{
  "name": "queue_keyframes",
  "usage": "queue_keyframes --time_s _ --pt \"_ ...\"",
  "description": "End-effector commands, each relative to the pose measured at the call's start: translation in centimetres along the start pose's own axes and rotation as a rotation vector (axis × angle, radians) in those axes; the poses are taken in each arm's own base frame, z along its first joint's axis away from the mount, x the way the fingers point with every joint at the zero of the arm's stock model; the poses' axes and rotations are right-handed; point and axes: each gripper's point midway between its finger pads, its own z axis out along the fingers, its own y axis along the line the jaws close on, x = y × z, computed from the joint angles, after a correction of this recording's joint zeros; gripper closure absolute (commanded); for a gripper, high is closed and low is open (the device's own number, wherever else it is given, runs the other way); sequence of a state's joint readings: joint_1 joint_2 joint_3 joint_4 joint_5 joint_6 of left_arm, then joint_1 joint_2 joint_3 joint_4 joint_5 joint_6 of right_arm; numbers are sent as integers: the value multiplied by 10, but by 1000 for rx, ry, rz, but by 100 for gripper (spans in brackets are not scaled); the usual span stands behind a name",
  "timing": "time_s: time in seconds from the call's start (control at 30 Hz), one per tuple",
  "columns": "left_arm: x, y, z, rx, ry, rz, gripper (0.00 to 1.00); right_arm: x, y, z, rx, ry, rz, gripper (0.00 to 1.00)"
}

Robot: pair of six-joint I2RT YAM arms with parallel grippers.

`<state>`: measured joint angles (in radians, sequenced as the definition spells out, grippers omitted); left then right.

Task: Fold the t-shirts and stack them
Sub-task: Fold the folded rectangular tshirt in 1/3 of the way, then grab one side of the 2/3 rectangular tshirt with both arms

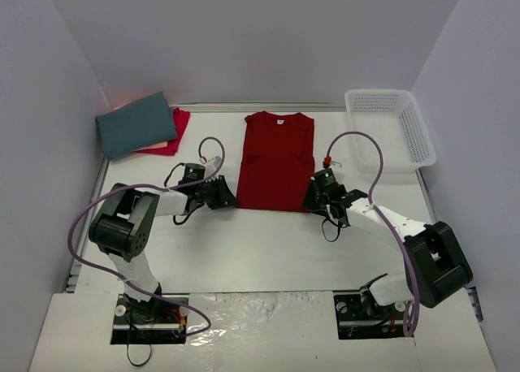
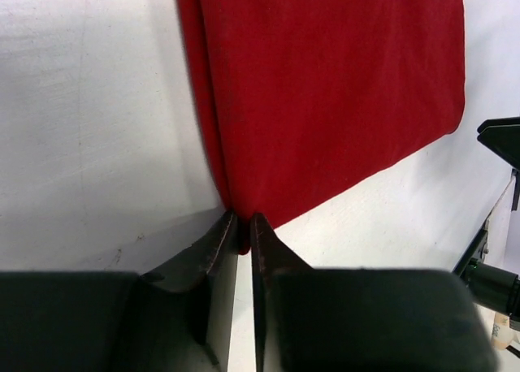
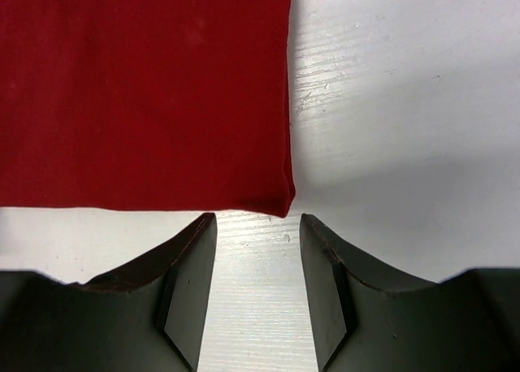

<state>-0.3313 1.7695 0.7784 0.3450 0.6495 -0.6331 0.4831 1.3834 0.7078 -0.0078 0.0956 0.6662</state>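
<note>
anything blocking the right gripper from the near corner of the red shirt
Nothing visible. Only a strip of table lies between the open right gripper and the deep red t-shirt at its near right corner. The left gripper is shut on the near left corner.

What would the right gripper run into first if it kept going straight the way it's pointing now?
The near corner of the deep red t-shirt, lying on the table just ahead of the right gripper, which is open. Height is unclear, so it might ride over the cloth.
</note>
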Motion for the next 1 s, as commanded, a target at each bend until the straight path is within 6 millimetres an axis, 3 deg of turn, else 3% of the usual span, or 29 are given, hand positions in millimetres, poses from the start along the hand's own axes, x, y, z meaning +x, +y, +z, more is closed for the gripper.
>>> queue_keyframes --time_s 0.0,0.07,0.47,0.97 --pt "-5 -1 0 6 -3 16 93 0 -7 -2 13 -10 20 59" --pt "-5 -2 0 13 -5 14 98 1 -8 -2 15 -9 23 59" --pt "-4 -5 -1 32 -5 14 98 13 -24 1 54 12 43 57" --pt "0 -6 -3 36 -4 14 98 11 -16 19 15 7 75 59"
